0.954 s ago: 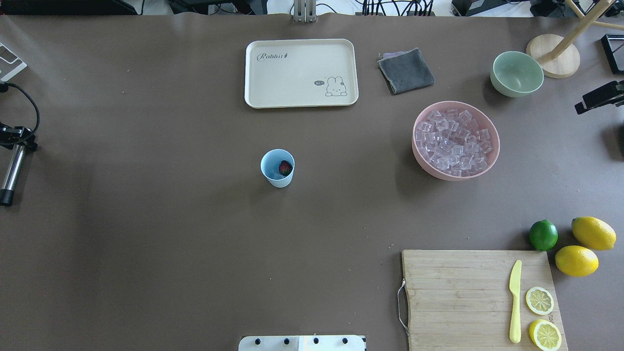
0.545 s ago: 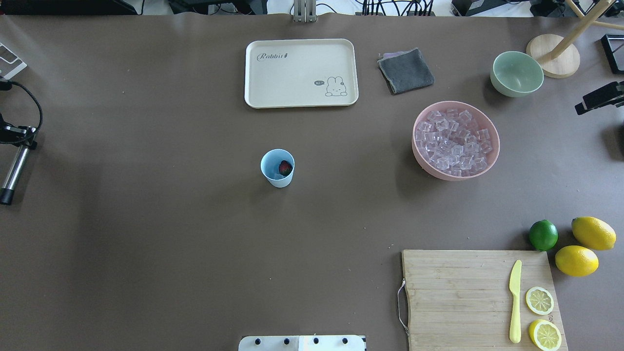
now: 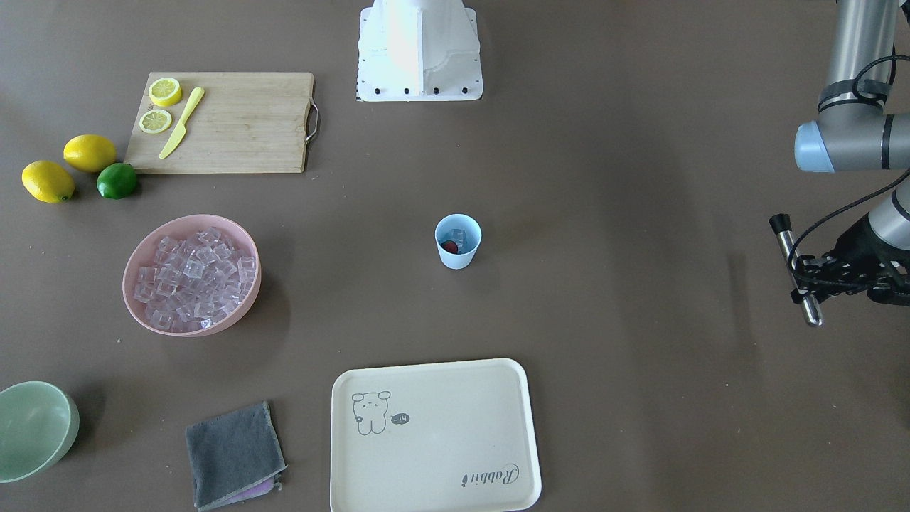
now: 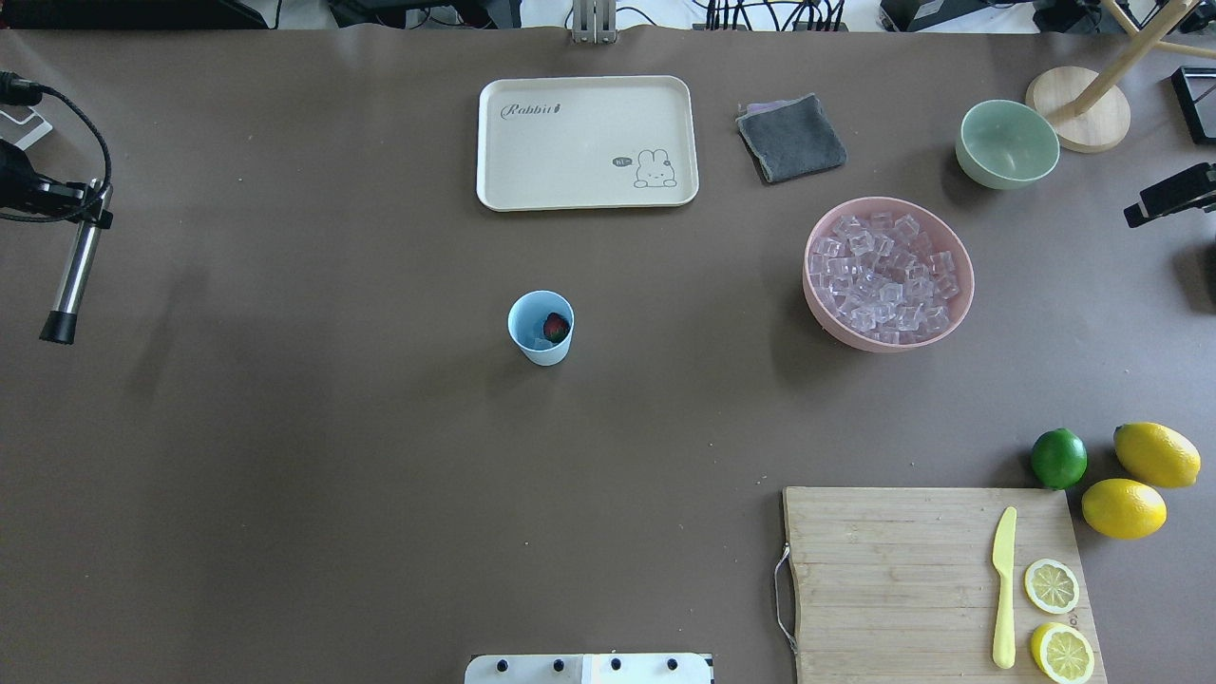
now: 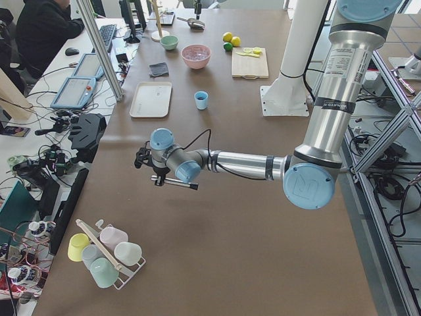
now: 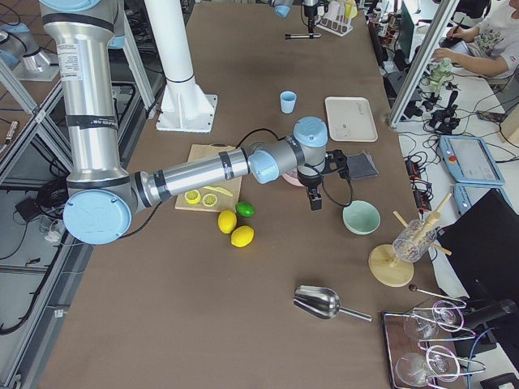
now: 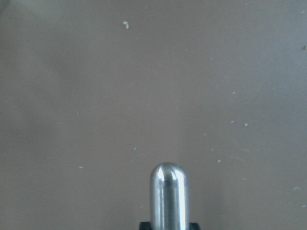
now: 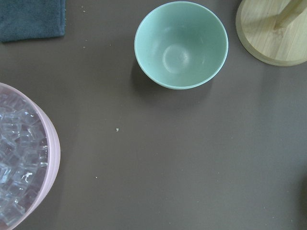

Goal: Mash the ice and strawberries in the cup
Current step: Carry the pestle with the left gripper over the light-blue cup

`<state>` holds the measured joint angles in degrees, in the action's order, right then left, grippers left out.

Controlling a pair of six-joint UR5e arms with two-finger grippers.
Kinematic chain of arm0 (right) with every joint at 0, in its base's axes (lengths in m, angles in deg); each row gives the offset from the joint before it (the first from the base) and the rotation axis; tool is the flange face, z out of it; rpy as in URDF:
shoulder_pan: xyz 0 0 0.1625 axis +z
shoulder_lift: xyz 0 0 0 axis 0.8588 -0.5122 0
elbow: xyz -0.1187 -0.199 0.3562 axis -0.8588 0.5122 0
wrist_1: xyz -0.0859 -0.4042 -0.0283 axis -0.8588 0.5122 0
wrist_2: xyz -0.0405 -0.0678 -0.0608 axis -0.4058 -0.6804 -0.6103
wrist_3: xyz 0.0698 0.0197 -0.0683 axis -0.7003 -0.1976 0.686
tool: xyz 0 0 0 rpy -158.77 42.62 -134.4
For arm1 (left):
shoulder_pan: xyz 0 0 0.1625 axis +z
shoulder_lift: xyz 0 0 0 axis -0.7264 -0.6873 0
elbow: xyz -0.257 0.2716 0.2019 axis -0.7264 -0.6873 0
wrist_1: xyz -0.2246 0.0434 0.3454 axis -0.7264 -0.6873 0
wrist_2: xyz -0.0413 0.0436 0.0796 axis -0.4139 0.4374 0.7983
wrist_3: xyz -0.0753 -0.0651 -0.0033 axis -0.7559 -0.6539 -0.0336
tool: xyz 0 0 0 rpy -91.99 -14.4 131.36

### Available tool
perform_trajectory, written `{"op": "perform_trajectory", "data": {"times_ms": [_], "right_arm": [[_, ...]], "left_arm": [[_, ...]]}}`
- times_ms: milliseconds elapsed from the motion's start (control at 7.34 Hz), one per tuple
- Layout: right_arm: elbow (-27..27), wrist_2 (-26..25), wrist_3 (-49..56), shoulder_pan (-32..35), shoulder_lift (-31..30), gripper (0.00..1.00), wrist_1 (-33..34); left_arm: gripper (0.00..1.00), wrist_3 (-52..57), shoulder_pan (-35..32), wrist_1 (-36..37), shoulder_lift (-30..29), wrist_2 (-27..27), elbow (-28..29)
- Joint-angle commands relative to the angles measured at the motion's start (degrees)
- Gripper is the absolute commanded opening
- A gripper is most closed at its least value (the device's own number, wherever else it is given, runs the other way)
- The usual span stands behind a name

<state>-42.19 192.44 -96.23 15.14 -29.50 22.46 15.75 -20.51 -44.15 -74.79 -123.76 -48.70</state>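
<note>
Entry: cup (image 4: pixel 525 323), upright mid-tabletop (image 4: pixel 285 475), strawberry (image 4: pixel 556 328) and ice (image 3: pixel 458 235) inside awaiting mashing; left hand (image 4: pixel 93 211) clamped on steel pestle (image 4: pixel 74 271), well apart, seemingly ready to approach; right hand (image 4: pixel 1142 206), open and empty.

Cup (image 4: pixel 546 355) stands at the centre of the table (image 4: pixel 285 446), strawberry (image 4: pixel 556 328) inside; pink bowl (image 4: pixel 815 312) of ice (image 4: pixel 883 275) near right edge; left gripper (image 4: pixel 91 215) clamps metal rod (image 4: pixel 74 271) at left edge
</note>
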Motion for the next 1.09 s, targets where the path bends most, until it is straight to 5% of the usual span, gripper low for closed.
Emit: {"op": "perform_trajectory", "data": {"times_ms": [0,272,545,681,954], "right_arm": [[0.6,-0.3,0.3,-0.1,-0.1,0.99,0.6],[1.1,-0.4,0.7,-0.7,-1.4,0.99,0.5],[-1.5,0.4,0.6,-0.5,-4.5,0.99,0.5],[-3.3,0.4,0.6,-0.5,-6.3,0.99,0.5],[-3.7,0.4,0.6,0.0,-6.9,0.99,0.5]], "left_arm": [[0.0,-13.0,0.2,0.1,-5.2,7.4,-11.0],[0.0,-22.3,4.7,0.1,-8.9,17.8,-21.3],[0.0,-30.1,20.2,-0.1,-9.3,41.6,-30.6],[0.0,-30.5,31.9,-0.1,-10.9,57.6,-31.6],[0.0,-30.1,41.8,0.1,-17.9,71.6,-24.3]]}}
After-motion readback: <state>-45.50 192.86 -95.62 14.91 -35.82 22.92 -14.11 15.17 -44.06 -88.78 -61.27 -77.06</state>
